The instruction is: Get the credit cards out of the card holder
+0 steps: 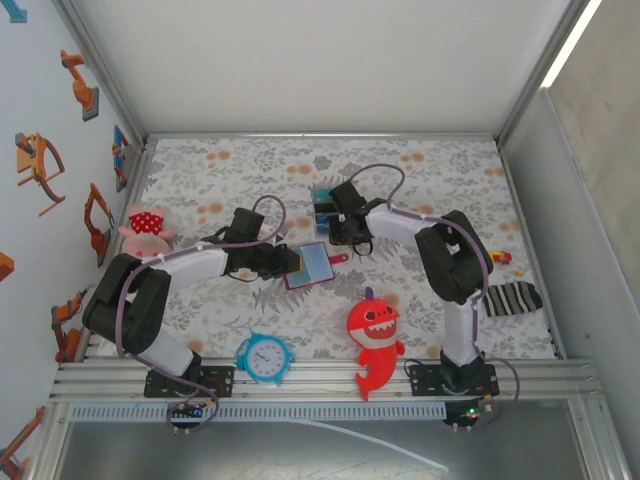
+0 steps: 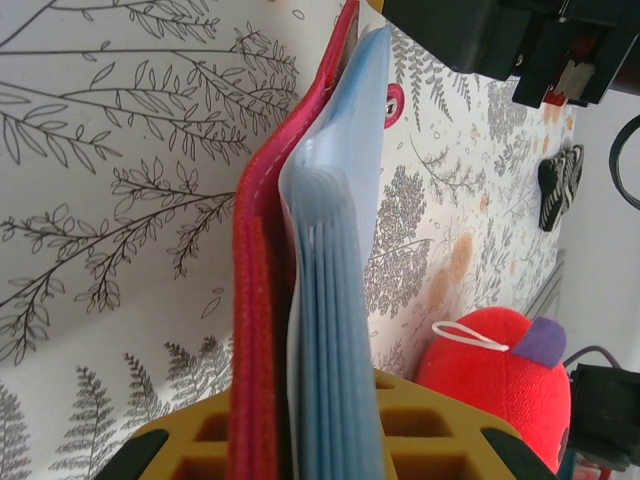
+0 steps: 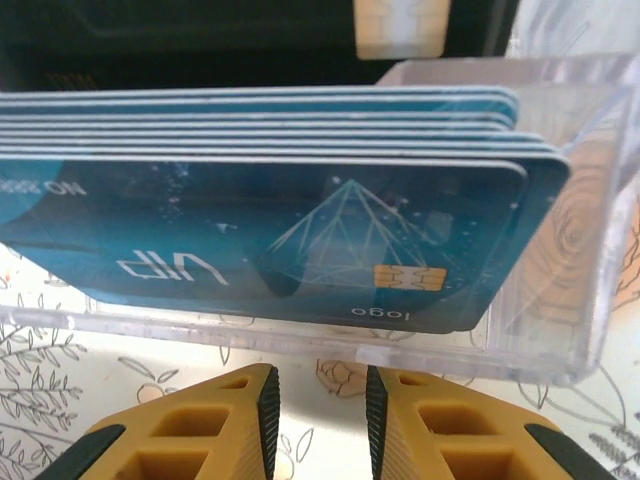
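Dark red card holder (image 1: pixel 310 266) sits clamped in the left gripper (image 1: pixel 289 262), with the right gripper (image 1: pixel 341 226) just past it beside a clear box (image 1: pixel 322 205) and a red shark toy (image 1: pixel 375 335) nearer the bases

Left wrist: card holder (image 2: pixel 262 300) pinched edge-on between the fingers (image 2: pixel 435 435), shark toy (image 2: pixel 490 370) close on the right, open tablecloth (image 2: pixel 120 200) on the left

Right wrist: right gripper (image 3: pixel 322 400) narrowly parted and empty, teal credit cards (image 3: pixel 270 240) stacked in the clear box (image 3: pixel 560 260) straight ahead

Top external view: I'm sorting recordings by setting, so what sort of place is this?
Probably a lab robot test booth, not a home: white panels in an aluminium frame, two arms bolted to a rail, and toys like the red shark scattered on a floral tablecloth.
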